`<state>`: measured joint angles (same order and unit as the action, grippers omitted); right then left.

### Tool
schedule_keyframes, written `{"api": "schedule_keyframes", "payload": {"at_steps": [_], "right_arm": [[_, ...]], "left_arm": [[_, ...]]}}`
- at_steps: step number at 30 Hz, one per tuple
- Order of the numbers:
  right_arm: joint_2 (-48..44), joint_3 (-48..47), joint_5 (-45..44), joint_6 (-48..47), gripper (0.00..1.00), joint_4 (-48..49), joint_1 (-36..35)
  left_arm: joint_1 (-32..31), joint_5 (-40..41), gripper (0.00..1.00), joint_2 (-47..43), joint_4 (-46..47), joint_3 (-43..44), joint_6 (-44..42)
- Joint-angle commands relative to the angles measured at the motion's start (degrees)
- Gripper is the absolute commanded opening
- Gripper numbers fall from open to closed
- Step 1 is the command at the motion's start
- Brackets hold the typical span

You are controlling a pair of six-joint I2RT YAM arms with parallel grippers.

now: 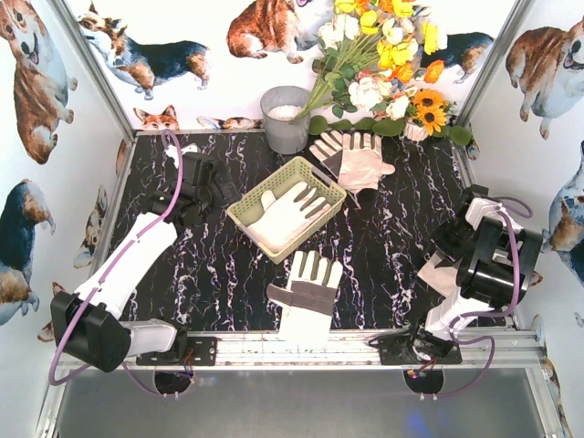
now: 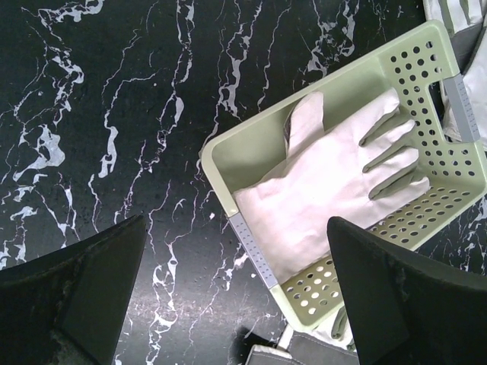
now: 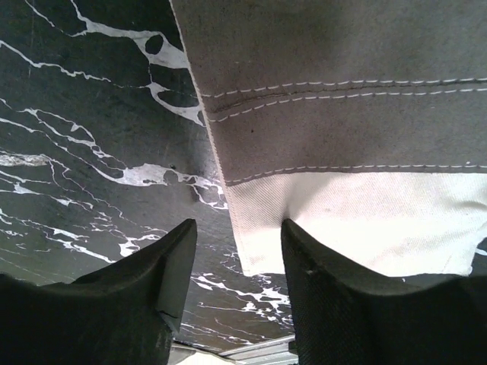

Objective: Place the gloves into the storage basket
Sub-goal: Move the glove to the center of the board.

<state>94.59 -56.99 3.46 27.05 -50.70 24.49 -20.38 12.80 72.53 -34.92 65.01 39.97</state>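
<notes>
Looking down from above, the table (image 1: pixel 219 274) is black with thin white lines all over it, like stone. White walls (image 1: pixel 36 182) stand on three sides, and they have pictures of brown and white dogs on them. A grey bucket (image 1: pixel 285 123) sits at the back of the table. Yellow, white and orange flowers (image 1: pixel 383 55) lean beside it. A silver metal bar (image 1: pixel 301 345) runs along the near edge.

The storage basket (image 1: pixel 245 212) sits near the middle of the table, turned a little. It is pale green with small holes in its sides. One white glove (image 1: pixel 287 214) lies flat inside it. Two more gloves (image 1: pixel 351 157) lie on the table just behind the basket, near the flowers. Another glove with a grey cuff (image 1: pixel 308 290) lies at the front, next to the metal bar.

The left gripper (image 2: pixel 236 228) hangs over the table beside the basket. Its fingers are spread very wide and hold nothing.

The right gripper (image 3: pixel 237 228) is low over the table on the right side. Its fingers are about half apart. The corner of a grey and cream glove (image 3: pixel 342 114) lies in the gap between them. I cannot tell if the fingers touch it.
</notes>
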Motion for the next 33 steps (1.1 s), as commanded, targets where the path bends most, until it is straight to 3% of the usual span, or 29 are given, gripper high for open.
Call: {"api": "schedule_keyframes", "payload": {"at_steps": [1, 5, 10, 16, 23, 33], "right_arm": [[1.34, -2.62, 1.09, -0.33, 0.47, 2.08, 0.21], [3.48, -1.15, -0.02, -0.99, 0.39, 2.30, 0.23], [4.47, 1.31, 1.37, -2.45, 0.20, 3.87, 0.21], [2.99, 1.82, 3.69, -3.73, 0.07, 4.33, 0.21], [-3.65, 1.74, 9.75, -3.82, 0.01, 4.91, -1.98], [-9.21, 3.73, 13.32, 4.27, 0.00, 5.04, -20.28]], "left_arm": [[1.06, 0.73, 0.98, -1.14, -0.37, 0.70, -1.37], [1.92, 0.96, 0.99, -3.22, -0.77, -1.44, -1.15], [2.62, 0.85, 0.99, -4.45, -1.76, -1.97, -0.72], [2.89, 0.77, 0.99, -4.94, -2.05, -1.78, -0.49], [3.24, -0.62, 0.99, -3.89, -2.08, -0.93, -2.11], [3.59, -3.97, 0.99, -1.90, -0.74, 0.47, -4.05]]}}
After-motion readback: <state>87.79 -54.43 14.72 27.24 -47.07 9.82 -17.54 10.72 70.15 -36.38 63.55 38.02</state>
